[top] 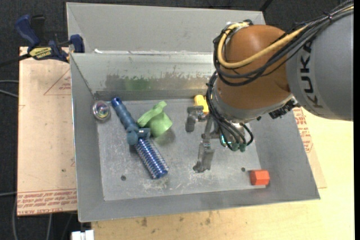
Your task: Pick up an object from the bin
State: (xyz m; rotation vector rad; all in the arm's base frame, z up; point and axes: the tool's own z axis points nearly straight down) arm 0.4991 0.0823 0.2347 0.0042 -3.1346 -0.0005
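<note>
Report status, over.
Tool open, over bare bin floor, nothing held. Yellow piece close beside it. Green toy, blue brush further left.

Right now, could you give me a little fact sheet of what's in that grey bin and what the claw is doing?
bin: grey metal bin, a few loose things
gripper: low over bare floor near the middle, fingers apart, nothing between them
yellow piece: by the back wall, partly hidden by the arm
green toy: left of the gripper, beside the brush
blue brush: lying diagonally, left half
shiny round thing: back left corner
orange-red block: front right, alone
</note>
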